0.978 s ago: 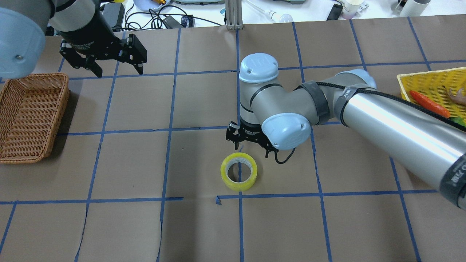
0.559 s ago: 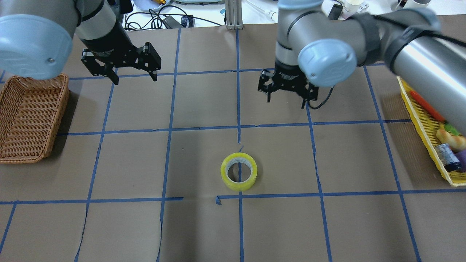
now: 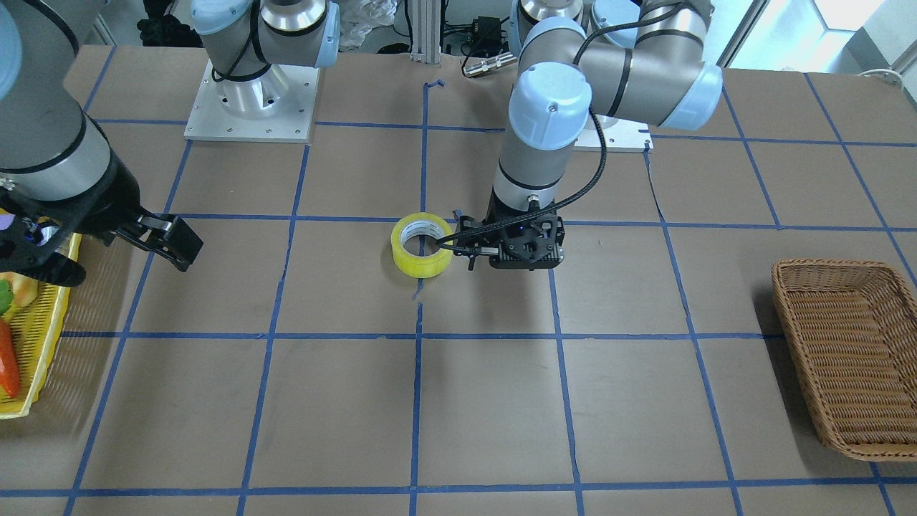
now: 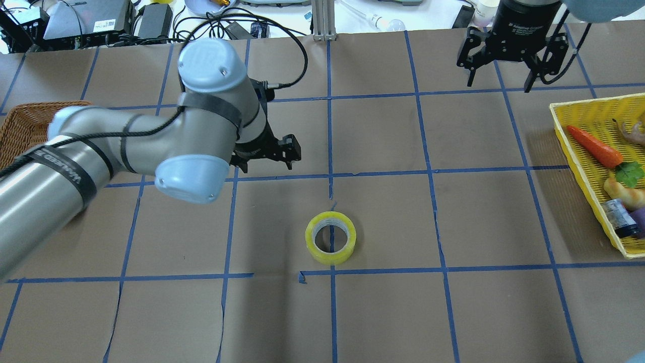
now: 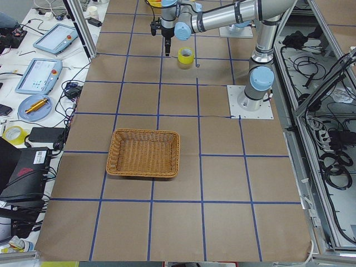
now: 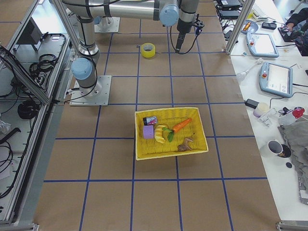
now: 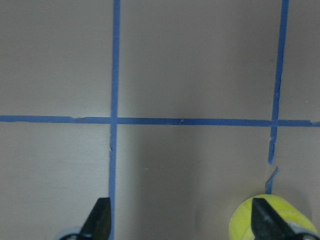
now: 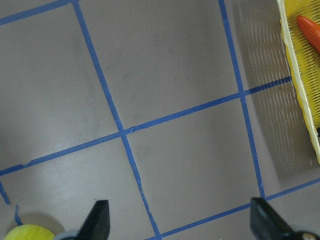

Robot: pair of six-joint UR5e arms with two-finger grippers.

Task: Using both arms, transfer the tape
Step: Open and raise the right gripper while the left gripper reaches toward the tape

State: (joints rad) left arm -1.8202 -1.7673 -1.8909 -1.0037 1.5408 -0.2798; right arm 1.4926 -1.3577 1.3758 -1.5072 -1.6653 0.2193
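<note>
The yellow tape roll (image 4: 318,250) lies flat on the brown table, near the middle. It also shows in the front view (image 3: 408,263). My left gripper (image 4: 264,156) is open and empty. It hangs above the table, to the left of the roll and farther from my base, partly hidden by its wrist. In the left wrist view the roll (image 7: 272,220) sits at the bottom right, by the right fingertip (image 7: 262,220). My right gripper (image 4: 509,65) is open and empty, high at the back right. Its wrist view shows the roll (image 8: 27,232) at the bottom left corner.
A brown wicker basket (image 4: 25,121) stands at the left edge, behind my left arm. A yellow basket (image 4: 574,151) at the right edge holds a carrot (image 4: 594,146) and other small items. Blue tape lines grid the table. Cables and devices lie beyond the far edge.
My right arm has pulled away from just above the roll to the back right. My left arm has swung in from the back left toward the middle. The roll has not moved.
</note>
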